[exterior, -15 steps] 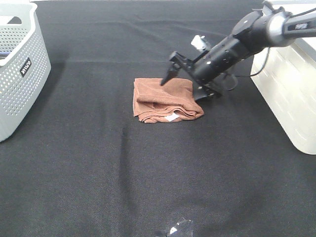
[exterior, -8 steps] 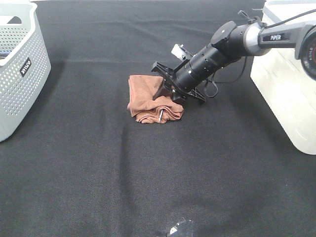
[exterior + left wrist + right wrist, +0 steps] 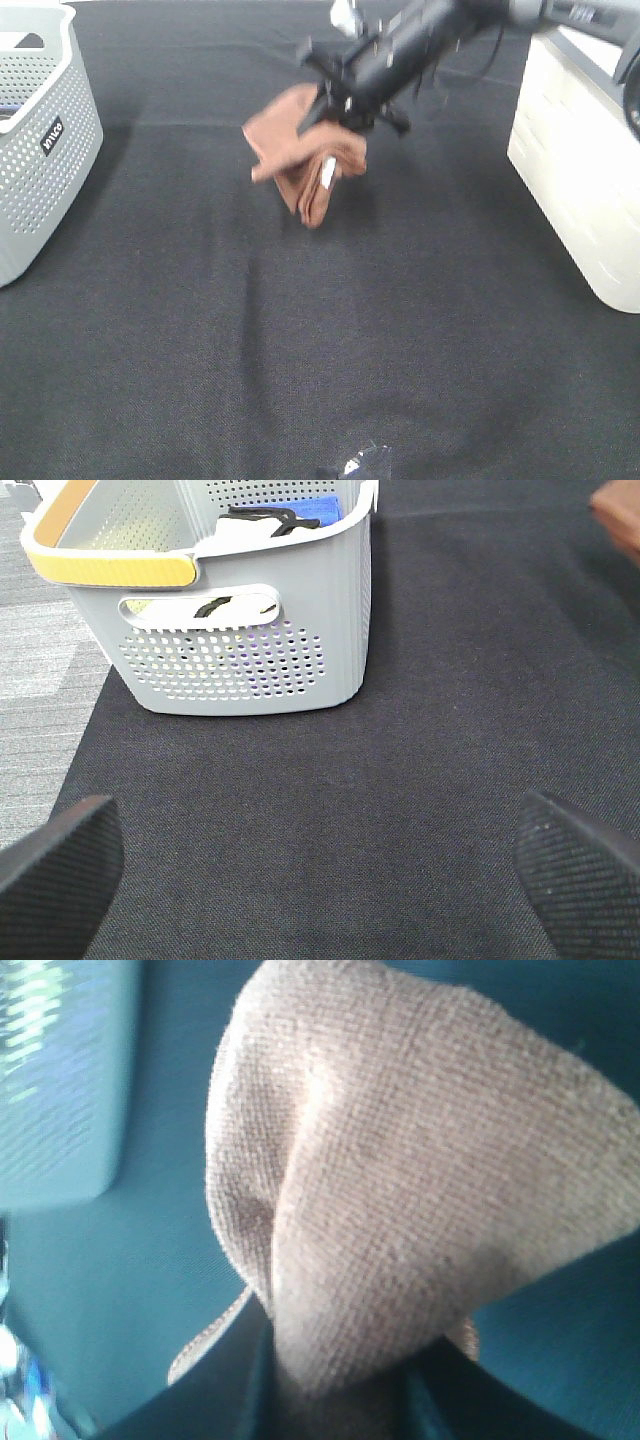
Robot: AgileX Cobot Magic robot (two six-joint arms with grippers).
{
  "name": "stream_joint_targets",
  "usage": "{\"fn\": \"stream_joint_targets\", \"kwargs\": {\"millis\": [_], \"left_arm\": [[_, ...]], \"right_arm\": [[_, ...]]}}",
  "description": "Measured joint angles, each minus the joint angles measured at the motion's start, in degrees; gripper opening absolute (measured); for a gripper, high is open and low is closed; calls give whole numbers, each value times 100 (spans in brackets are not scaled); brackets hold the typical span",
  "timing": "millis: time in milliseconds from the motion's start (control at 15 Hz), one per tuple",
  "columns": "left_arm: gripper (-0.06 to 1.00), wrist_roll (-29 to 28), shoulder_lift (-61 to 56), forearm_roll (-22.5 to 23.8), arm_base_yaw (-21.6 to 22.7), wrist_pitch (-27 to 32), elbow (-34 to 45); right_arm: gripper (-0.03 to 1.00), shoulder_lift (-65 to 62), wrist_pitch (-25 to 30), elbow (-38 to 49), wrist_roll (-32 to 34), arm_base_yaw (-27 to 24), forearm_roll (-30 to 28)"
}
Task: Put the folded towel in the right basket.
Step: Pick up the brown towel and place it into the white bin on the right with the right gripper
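One grey basket (image 3: 45,180), well left of towel (image 3: 300,155)

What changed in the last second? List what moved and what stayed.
The right gripper, open above the towel a second ago, came down, closed on it and lifted it off the black table. The towel was flat and folded; it now hangs bunched from the gripper, farther back. The left basket and right basket stayed put.
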Motion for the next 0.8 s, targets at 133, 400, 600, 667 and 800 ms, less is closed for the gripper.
{"fn": "stream_joint_targets", "kwargs": {"millis": [133, 400, 600, 667, 800], "left_arm": [[99, 0, 0, 0, 0, 0, 0], [99, 0, 0, 0, 0, 0, 0], [99, 0, 0, 0, 0, 0, 0], [99, 0, 0, 0, 0, 0, 0], [99, 0, 0, 0, 0, 0, 0]], "right_arm": [[26, -46, 63, -332, 17, 0, -97], [26, -808, 109, -642, 201, 0, -756], [26, -2068, 138, -401, 441, -11, -2630], [26, -2447, 138, -206, 481, -109, -3048], [26, -3163, 149, 172, 550, -676, -3369]]}}
